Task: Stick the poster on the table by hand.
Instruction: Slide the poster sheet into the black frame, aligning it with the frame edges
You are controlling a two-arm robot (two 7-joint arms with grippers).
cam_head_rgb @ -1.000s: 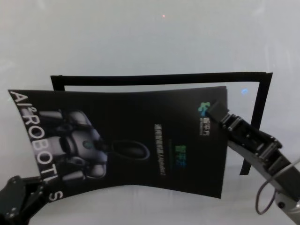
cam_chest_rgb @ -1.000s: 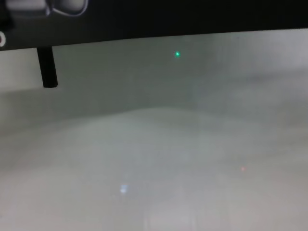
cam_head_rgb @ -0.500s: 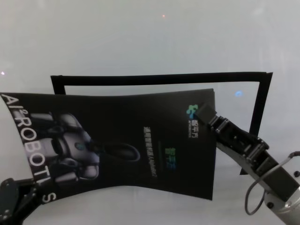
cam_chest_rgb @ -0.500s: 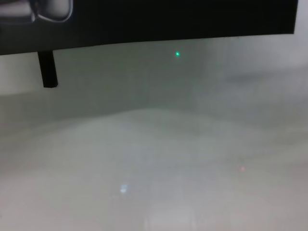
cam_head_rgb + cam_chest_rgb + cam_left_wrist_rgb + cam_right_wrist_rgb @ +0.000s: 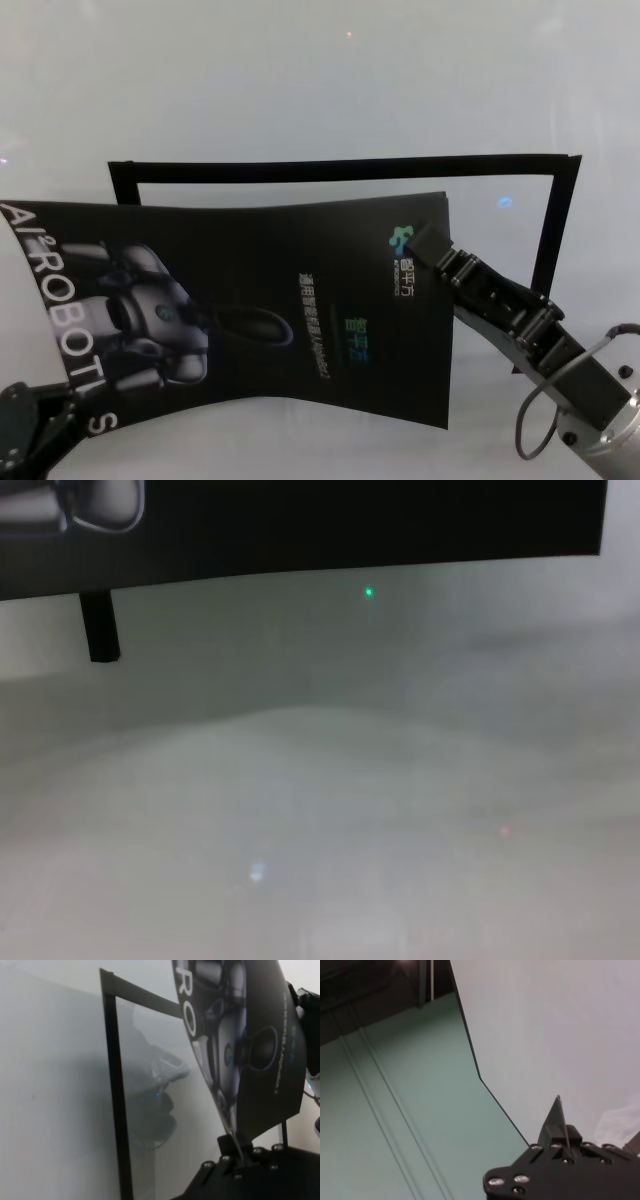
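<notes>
The left gripper (image 5: 40, 420) sits low at the near left, its fingers (image 5: 235, 1152) pinched closed on the bottom edge of the poster (image 5: 250, 300) at the end that carries the big white letters. From those fingers the glossy black sheet stretches rightward, held up off the counter (image 5: 300, 90) and bowed, with the grey-white robot picture just beyond the left fingers and the small coloured logos toward the far end. Beneath and beyond the poster, flat on the counter, lies a black rectangular tape outline (image 5: 340, 166); its far strip shows above the sheet's upper edge and its right strip stands just past the right fingers. The right gripper (image 5: 425, 243) reaches in from the near right, its fingers (image 5: 555, 1122) clamped shut on the poster's right edge beside the logos. In the chest view the poster's dark printed face hangs above the pale counter.
</notes>
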